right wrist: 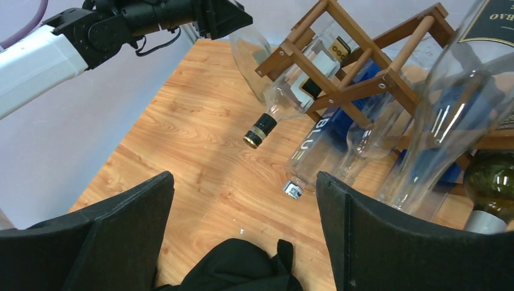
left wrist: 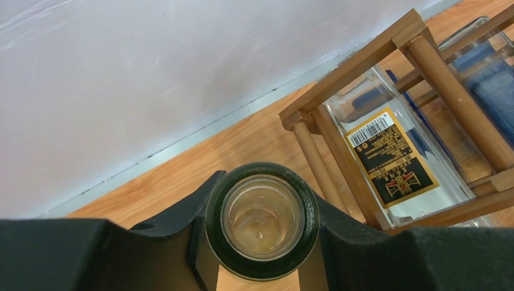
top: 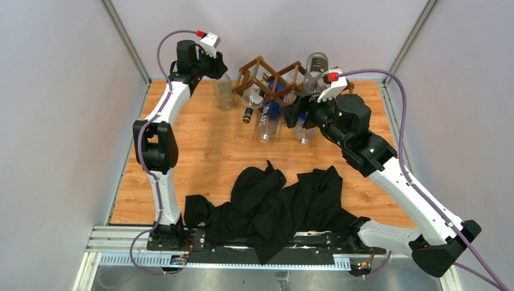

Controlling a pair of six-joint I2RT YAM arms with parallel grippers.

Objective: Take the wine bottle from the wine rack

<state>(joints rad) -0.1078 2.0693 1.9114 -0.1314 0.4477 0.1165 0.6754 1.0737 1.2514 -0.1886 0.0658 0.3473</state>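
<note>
The wine rack [top: 270,77], a brown lattice of sticks, stands at the back of the table and holds several bottles. Left of it and apart from it, a clear wine bottle [top: 224,94] stands upright on the wood. My left gripper [top: 218,65] is shut on its neck from the side. In the left wrist view the bottle's open mouth [left wrist: 262,217] sits between the black fingers, with the rack [left wrist: 357,66] to the right. My right gripper [right wrist: 242,212] hangs open and empty in front of the rack [right wrist: 339,91], above the table.
In the rack lie a black-capped clear bottle [right wrist: 285,100], a blue-labelled bottle [right wrist: 318,139], a large clear bottle [right wrist: 448,109] and a green one [right wrist: 494,179]. A black cloth [top: 273,203] is heaped at the near edge. Grey walls close in on three sides.
</note>
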